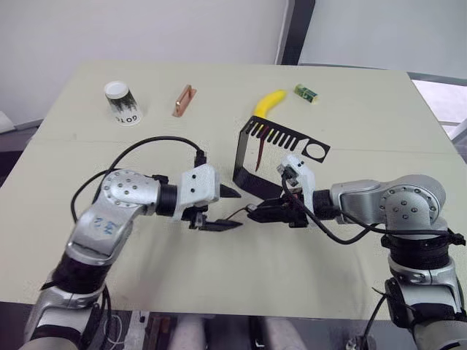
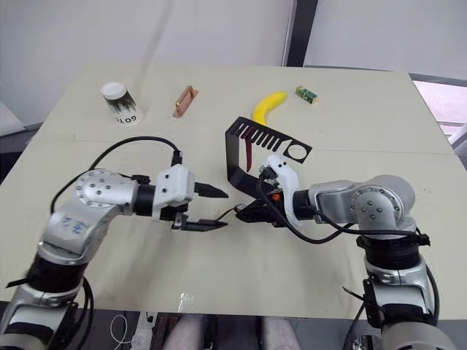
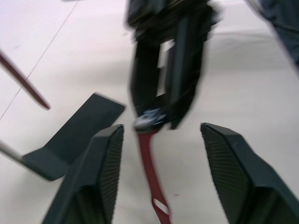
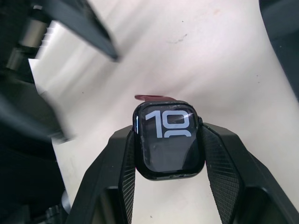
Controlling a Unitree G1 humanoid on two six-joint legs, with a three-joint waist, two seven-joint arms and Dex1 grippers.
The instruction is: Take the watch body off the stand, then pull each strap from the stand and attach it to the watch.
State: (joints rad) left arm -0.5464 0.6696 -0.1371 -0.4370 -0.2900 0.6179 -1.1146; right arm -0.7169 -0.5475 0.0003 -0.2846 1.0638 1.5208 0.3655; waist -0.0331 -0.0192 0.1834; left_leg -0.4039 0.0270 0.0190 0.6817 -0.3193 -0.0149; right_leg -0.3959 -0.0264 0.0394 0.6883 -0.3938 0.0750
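My right gripper [image 4: 169, 154] is shut on the watch body [image 4: 168, 140], a small black case whose dark screen shows pale digits. One maroon strap [image 3: 149, 163] hangs from the watch down toward the table. My left gripper [image 1: 240, 208] is open just left of the watch, with its fingers [image 3: 100, 172] on either side of that strap and not touching it. The black stand [image 1: 281, 146] rises right behind both grippers. A second maroon strap [image 1: 260, 154] still hangs from its comb-slotted arm.
At the back of the pale table [image 1: 219, 277] are a paper cup [image 1: 122, 102], a copper-coloured bar [image 1: 184, 100], a banana [image 1: 268, 102] and a small green block [image 1: 306, 92]. The stand's flat foot [image 3: 70, 140] lies close beside my left finger.
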